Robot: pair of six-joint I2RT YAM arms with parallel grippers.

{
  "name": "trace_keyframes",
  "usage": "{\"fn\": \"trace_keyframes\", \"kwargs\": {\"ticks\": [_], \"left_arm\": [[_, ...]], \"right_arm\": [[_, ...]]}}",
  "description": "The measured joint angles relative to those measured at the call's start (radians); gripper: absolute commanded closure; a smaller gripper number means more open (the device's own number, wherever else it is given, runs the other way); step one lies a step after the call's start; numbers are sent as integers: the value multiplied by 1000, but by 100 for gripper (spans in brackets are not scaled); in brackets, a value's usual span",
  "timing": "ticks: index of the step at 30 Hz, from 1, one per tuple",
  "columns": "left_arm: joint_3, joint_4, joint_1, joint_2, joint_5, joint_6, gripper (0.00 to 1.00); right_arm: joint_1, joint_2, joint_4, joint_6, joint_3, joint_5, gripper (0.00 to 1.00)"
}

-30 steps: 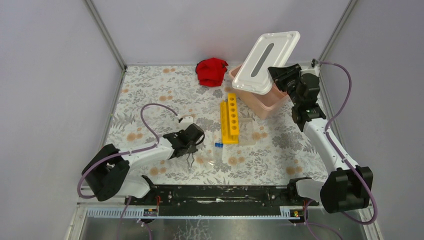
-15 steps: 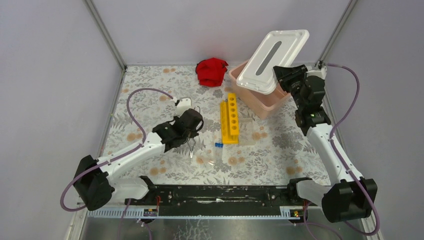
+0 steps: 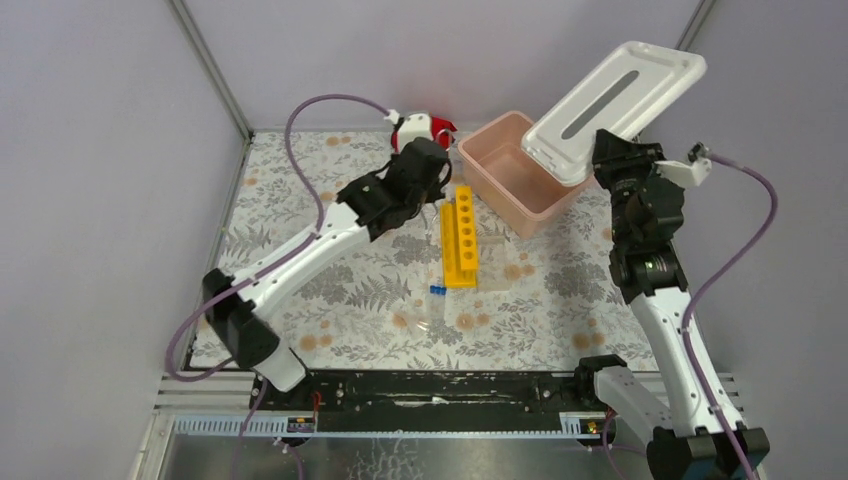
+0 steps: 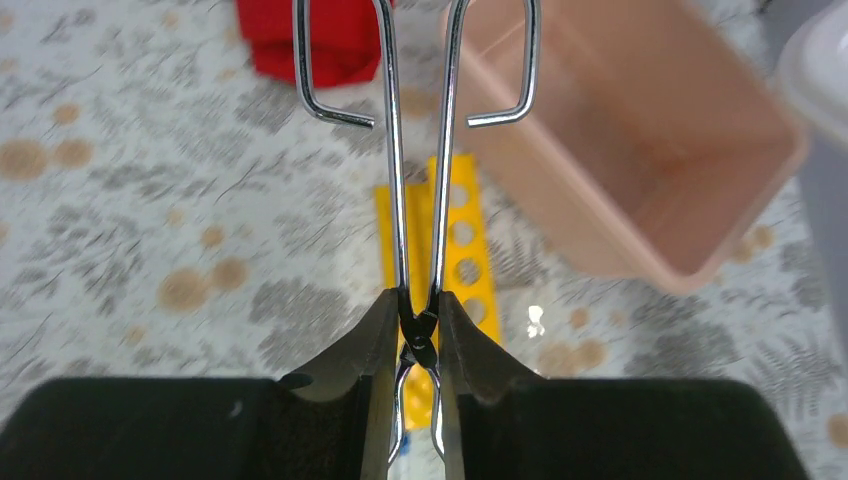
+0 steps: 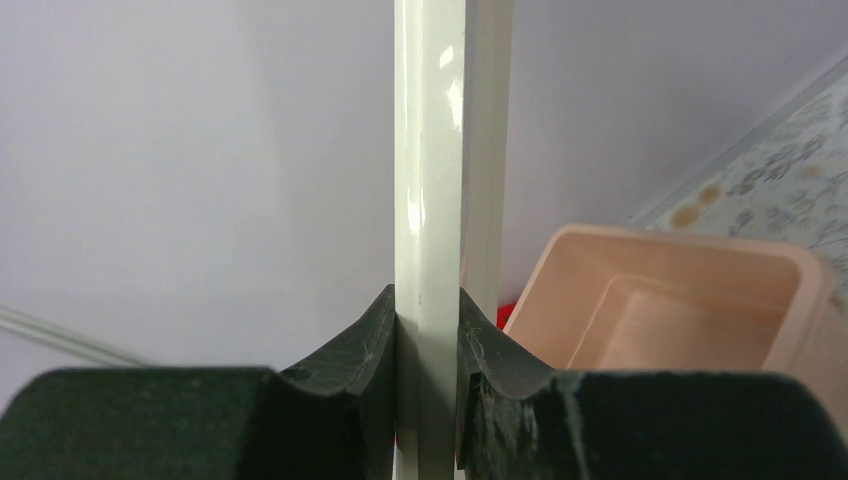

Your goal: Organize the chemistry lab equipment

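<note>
Floral-patterned surface point(image 3: 300, 230), grey walls around. My left pincer point(image 4: 420, 330) is clamped on the tongs point(image 4: 394, 160) at their pivot, bent ends forward. I hold them aloft near the far end of the rack point(image 3: 460, 240), aimed toward the bin point(image 3: 515, 165), probably their destination. My right pincer point(image 5: 430, 330) is clamped on the edge of the lid point(image 3: 620, 105), tilted up and aside so the bin mouth stays clear. Blue-capped tubes point(image 3: 438, 289) lie beside the rack's near end, not yet stowed.

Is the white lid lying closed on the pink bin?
No. The right jaws hold the white lid tilted up in the air, and the pink bin stands open.
</note>
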Motion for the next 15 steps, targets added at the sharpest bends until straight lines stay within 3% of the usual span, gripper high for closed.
{"fn": "trace_keyframes", "kwargs": {"ticks": [9, 15], "left_arm": [[456, -18, 11, 353, 78, -4, 100], [605, 20, 39, 525, 189, -124, 100]], "right_arm": [[0, -140, -43, -75, -61, 218, 100], [0, -201, -68, -98, -114, 285, 100]]}}
